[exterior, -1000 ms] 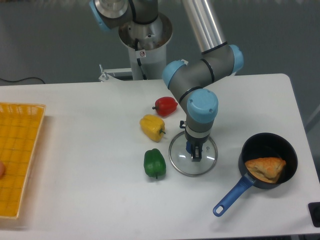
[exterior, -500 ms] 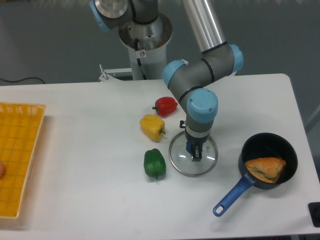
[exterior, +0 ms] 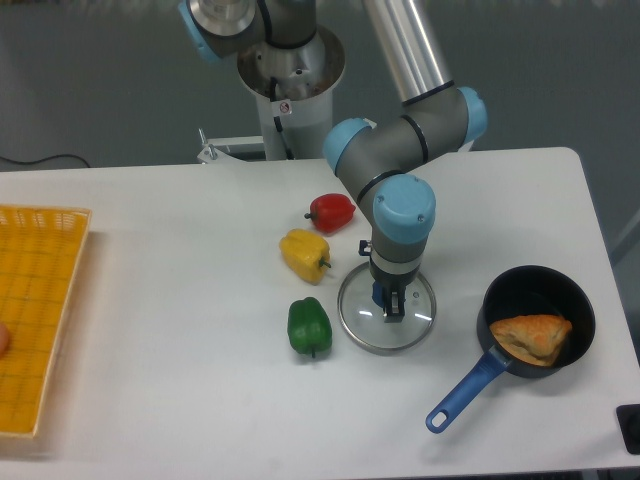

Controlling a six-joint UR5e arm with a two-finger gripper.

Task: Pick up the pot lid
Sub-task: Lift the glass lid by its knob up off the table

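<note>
Right of centre, lid (exterior: 385,333) topped by gripper (exterior: 387,284)

On the white table (exterior: 180,300), the lid is laid flat, between the green pepper (exterior: 309,327) and the pan (exterior: 489,322). Its middle is overhung by the gripper, whose tips are brought down close to the knob (exterior: 379,294). How far the jaws are parted cannot be told, nor whether the knob is held between them. To the left of the lid, the green pepper is placed on the near side and the yellow pepper (exterior: 304,253) on the far side; farther off, the red pepper (exterior: 330,213) is seen. At the right, bread (exterior: 532,337) is held in the black pan, and its blue handle (exterior: 467,391) is pointed near and left. Along the left edge, a yellow crate (exterior: 35,310) is partly shown.
</note>
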